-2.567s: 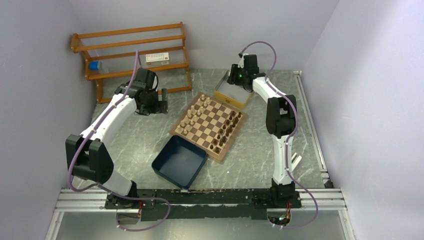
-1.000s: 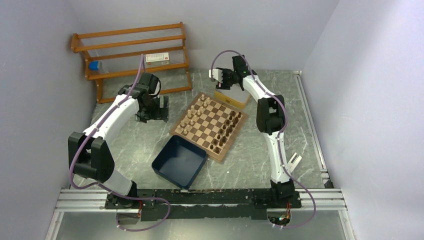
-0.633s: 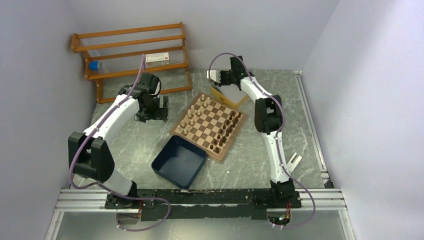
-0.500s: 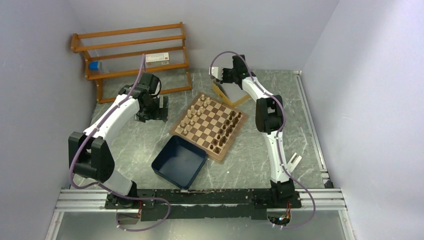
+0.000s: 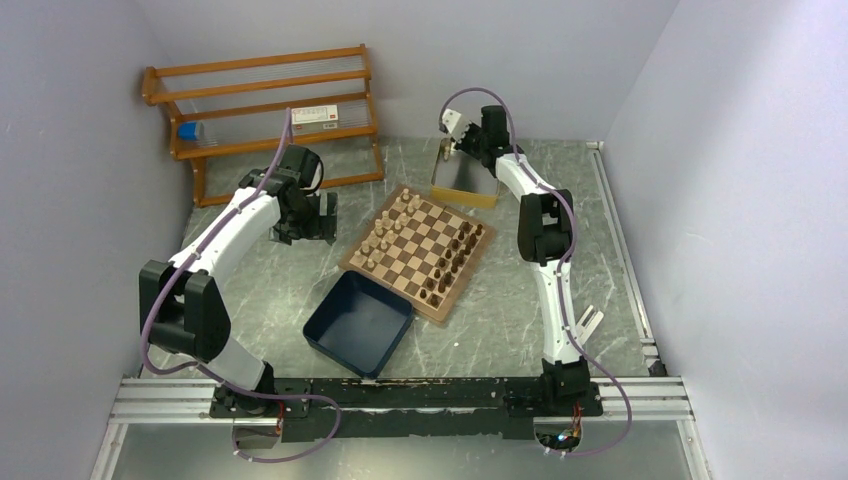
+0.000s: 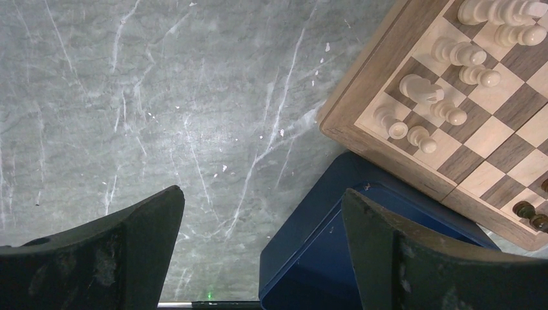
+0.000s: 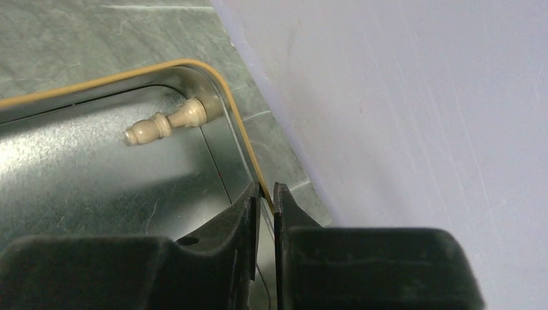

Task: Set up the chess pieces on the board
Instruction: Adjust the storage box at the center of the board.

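Two wrist views add what the overhead one cannot: the right gripper (image 7: 266,194) is pinched tight on the rim of the metal tin (image 7: 97,187), tipped up just past the board (image 5: 420,240), with one tan chess piece (image 7: 166,123) lying sideways inside. The left gripper (image 6: 260,206), jaws wide and empty, hangs over the table (image 6: 129,97) beside the blue tray (image 6: 310,258). Other chess pieces (image 5: 384,236) line two opposite sides of the board.

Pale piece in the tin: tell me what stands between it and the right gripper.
Nothing loose does. The pale piece lies on its side in a corner of the tin, with only bare tin floor between it and the right gripper. But those jaws are shut on the tin's rim, so they are not free.
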Available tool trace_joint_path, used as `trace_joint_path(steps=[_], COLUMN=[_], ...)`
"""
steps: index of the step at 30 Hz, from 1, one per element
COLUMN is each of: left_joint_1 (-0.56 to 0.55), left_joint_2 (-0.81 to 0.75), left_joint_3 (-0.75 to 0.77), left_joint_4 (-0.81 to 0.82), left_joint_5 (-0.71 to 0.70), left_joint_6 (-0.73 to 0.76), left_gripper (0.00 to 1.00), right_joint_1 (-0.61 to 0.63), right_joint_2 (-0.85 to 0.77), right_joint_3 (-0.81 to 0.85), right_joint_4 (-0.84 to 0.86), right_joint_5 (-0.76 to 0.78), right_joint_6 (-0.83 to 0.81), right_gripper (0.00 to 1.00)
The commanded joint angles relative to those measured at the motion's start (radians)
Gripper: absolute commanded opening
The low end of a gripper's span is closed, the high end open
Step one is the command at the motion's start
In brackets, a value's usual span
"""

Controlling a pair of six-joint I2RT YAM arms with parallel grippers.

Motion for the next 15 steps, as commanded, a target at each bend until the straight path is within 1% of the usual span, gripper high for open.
trace_joint_path(steps=[1,5,9,15], left_joint_1=[-0.006,-0.006,-0.006,-0.010], left_joint_2=[0.009,0.007,0.006,-0.003], left_joint_3=[0.033,0.032,0.027,0.017], left_joint_4=[-0.013,-0.012,-0.008,-0.001], left_joint_5=[0.002,0.003,0.005,-0.003], left_joint_6=[0.006,0.006,0.006,0.004], left_gripper=[0.95,0.95,0.95,0.95], right_joint_1=[0.003,0.003,0.002,0.004], right_joint_2=[0.014,-0.005,-0.060,-0.083], right_joint_3=[0.014,0.005,-0.094,-0.123], right_joint_4=[0.036,0.002,0.061,0.068], right_joint_5=[0.080,0.098,0.082,0.170], right_joint_6=[0.115,0.139,0.127,0.160], right_gripper=[0.14,0.13,0.13,0.12])
